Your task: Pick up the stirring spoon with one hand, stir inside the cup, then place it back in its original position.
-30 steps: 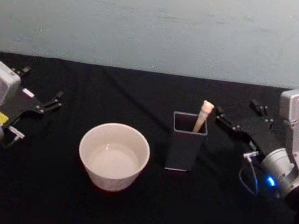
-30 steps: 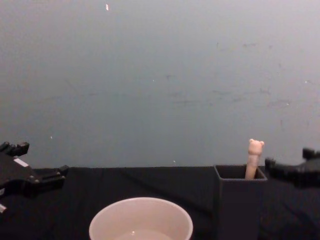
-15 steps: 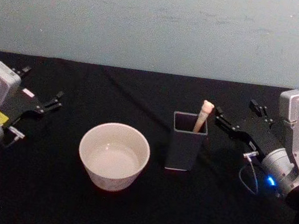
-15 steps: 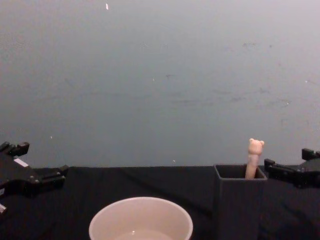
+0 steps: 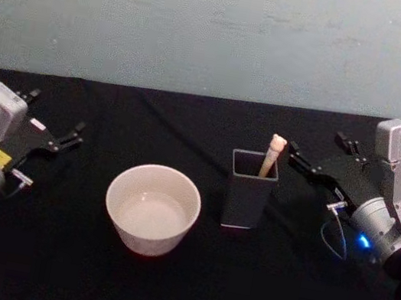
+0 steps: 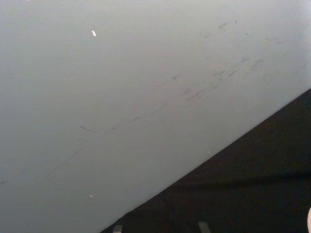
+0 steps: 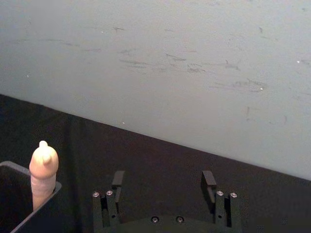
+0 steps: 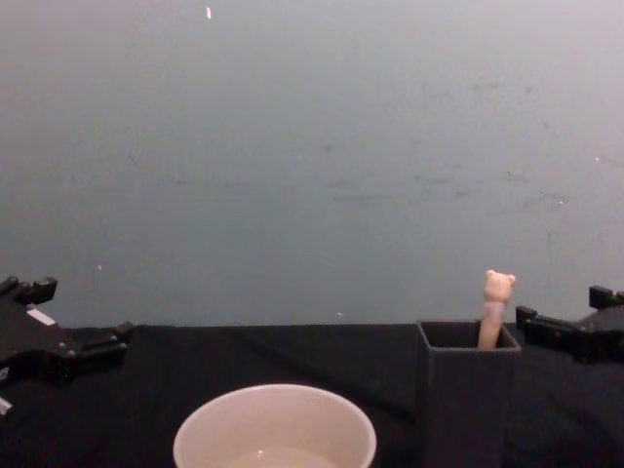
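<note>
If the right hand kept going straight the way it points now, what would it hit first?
Most likely the back wall, not the stirring spoon, whose bear-head top sticks out of the dark grey holder. The open right hand points past the spoon, which is off to its left.

Desk [image 5: 160,290], covered in black cloth. On it: one cream-white cup [image 5: 152,209], left of centre; one dark grey square holder [image 5: 249,190], upright, just right of the cup, standing apart from it.
</note>
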### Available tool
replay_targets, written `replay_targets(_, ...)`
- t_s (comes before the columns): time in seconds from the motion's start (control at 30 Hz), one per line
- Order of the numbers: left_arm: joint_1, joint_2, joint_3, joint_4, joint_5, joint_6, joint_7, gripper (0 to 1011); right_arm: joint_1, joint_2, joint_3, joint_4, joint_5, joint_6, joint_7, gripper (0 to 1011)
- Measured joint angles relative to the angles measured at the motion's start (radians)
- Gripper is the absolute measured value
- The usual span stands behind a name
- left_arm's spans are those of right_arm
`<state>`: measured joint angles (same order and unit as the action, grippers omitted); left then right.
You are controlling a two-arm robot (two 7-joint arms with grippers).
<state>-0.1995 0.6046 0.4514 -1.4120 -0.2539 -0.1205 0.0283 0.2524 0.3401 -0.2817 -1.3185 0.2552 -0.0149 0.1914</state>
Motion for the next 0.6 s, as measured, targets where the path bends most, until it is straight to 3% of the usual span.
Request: replay_targets(0.6, 0.000, 0.000, 0.000, 0.000, 0.000, 0.000, 0.000, 1001, 0.000, 0.001, 0.000, -0.002, 0.001, -0.001, 0.000, 1000)
